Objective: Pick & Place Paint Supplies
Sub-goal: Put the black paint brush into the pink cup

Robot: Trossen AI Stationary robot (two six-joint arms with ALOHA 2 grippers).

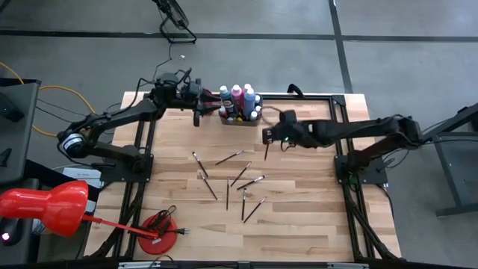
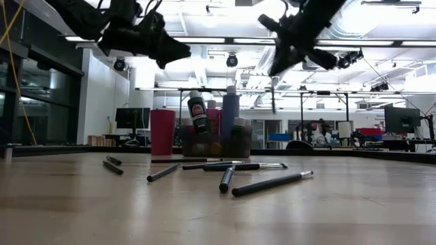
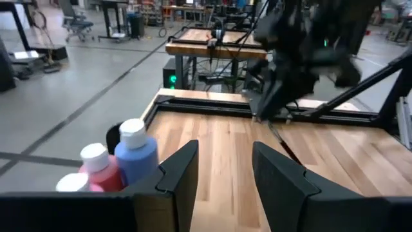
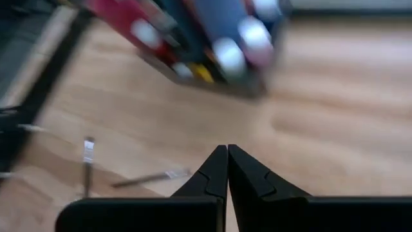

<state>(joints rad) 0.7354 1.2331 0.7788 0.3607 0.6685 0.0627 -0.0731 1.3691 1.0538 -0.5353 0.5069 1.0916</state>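
Note:
Several thin dark-handled paintbrushes (image 1: pixel 240 174) lie flat, scattered over the middle of the wooden table (image 1: pixel 314 224). Paint bottles (image 1: pixel 237 96) stand upright in a grey tray (image 1: pixel 240 119) at the far edge, beside a pink cup (image 2: pixel 163 133). My left gripper (image 3: pixel 225 151) hovers level beside the tray's left end, open, with nothing between its fingers. My right gripper (image 1: pixel 267 138) is raised above the table to the right of the tray, shut, and one paintbrush (image 3: pixel 283 142) slants down from its fingertips. My right gripper has the paintbrush by its upper end (image 3: pixel 265 122), right at the shut fingertips. The fingers slant down toward the tray. The brush hangs clear of the table, slanting down toward the near edge. The right wrist view hides the place of contact behind the fingers (image 4: pixel 248 177).
Black frame rails (image 1: pixel 340 127) run along the table's left, right and far sides. A red round stand with cables (image 1: pixel 160 228) sits at the near left corner, next to a large red object (image 1: pixel 45 209) off the table. Bare wood lies near the front edge.

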